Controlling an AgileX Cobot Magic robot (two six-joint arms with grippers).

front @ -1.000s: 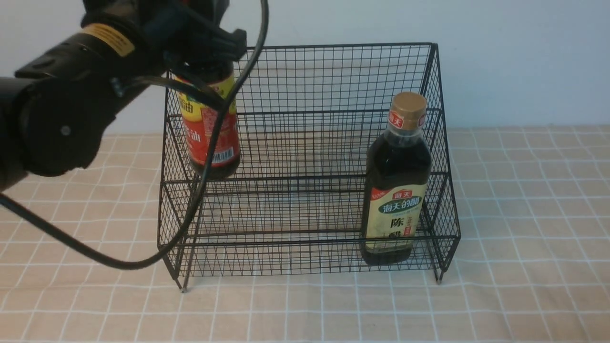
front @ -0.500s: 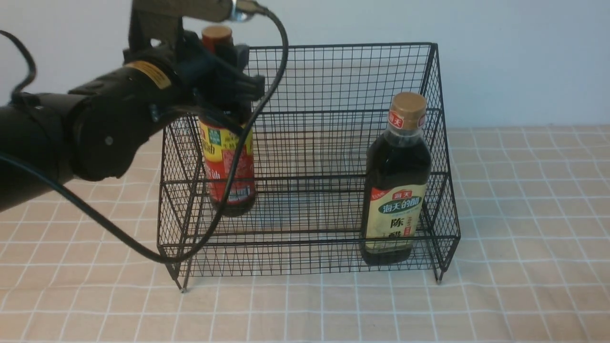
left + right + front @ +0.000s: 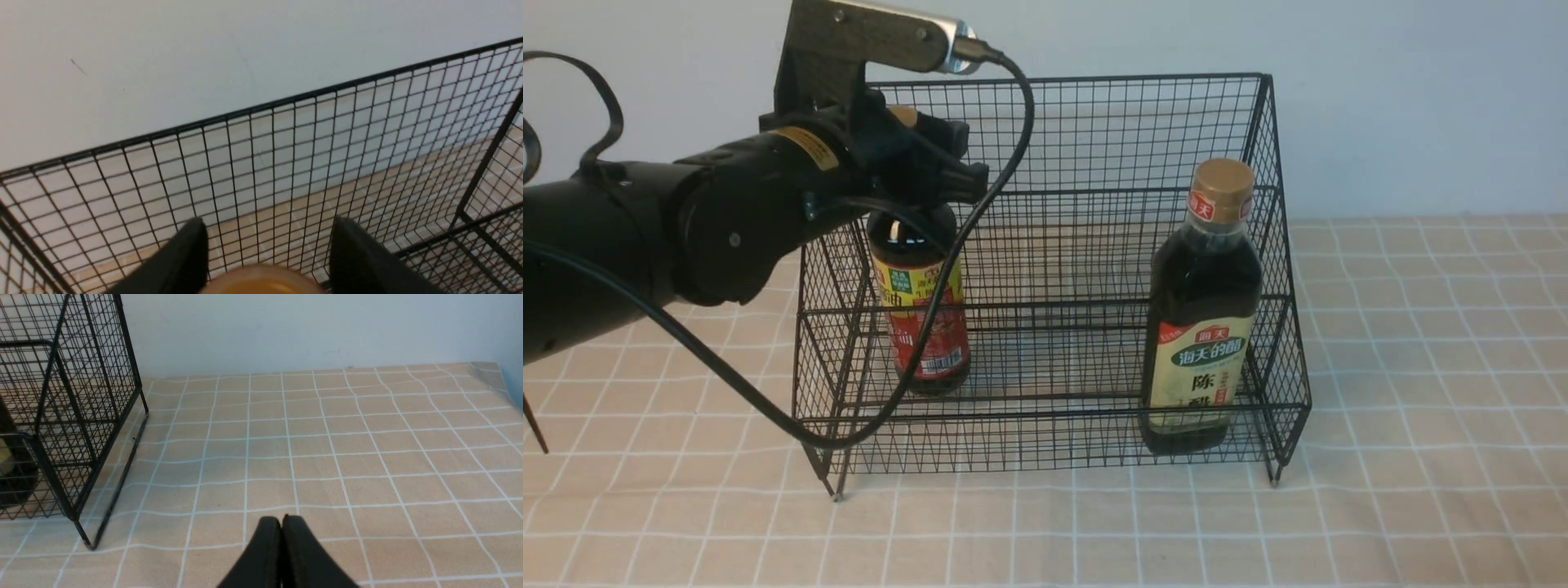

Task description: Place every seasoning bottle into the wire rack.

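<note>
Jaws of my left gripper [image 3: 931,167] stand parted around the tan cap of the red-necked dark seasoning bottle with the yellow-red label [image 3: 921,314], which a second ago hung higher and now stands upright on the lower tier of the black wire-mesh rack [image 3: 1045,306]; whether they touch it I cannot tell. My right gripper [image 3: 282,526] is closed, empty, above the checked table [image 3: 327,457]. With the cream-green-labelled bottle [image 3: 1205,327] already racked, only release and withdrawal seem left.

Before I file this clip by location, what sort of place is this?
Probably a staged tabletop test setup, not a real kitchen: a wire rack holding two seasoning bottles stands alone on a checked tablecloth against a bare pale wall.
</note>
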